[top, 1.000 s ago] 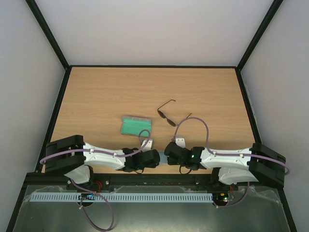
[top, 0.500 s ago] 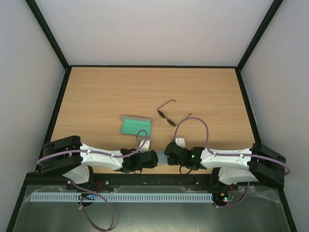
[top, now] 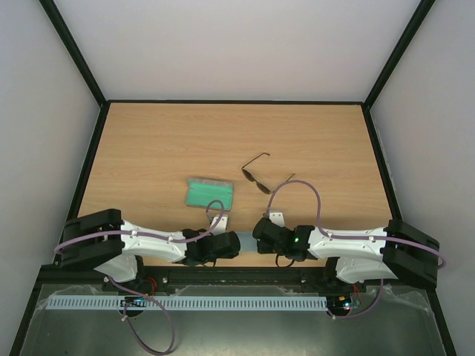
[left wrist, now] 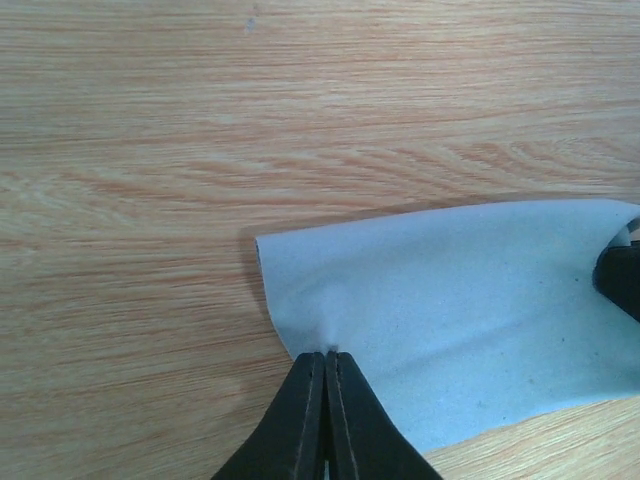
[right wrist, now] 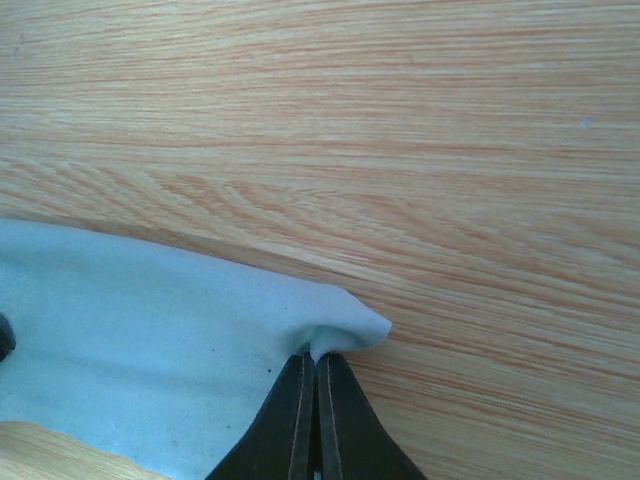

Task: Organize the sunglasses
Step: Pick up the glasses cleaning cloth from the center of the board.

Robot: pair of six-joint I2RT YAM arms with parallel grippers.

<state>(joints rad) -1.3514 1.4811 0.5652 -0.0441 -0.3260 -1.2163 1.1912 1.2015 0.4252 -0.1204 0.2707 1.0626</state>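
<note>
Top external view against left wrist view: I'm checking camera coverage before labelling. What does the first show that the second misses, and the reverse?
Only the top external view shows the sunglasses, unfolded on the table, and the open grey case with its green lining, lying apart from them. Only the left wrist view shows the left claw pinched shut on the edge of the light blue cloth, which puckers at the grip. Both show the wooden table; from above, the cloth is barely visible.
</note>
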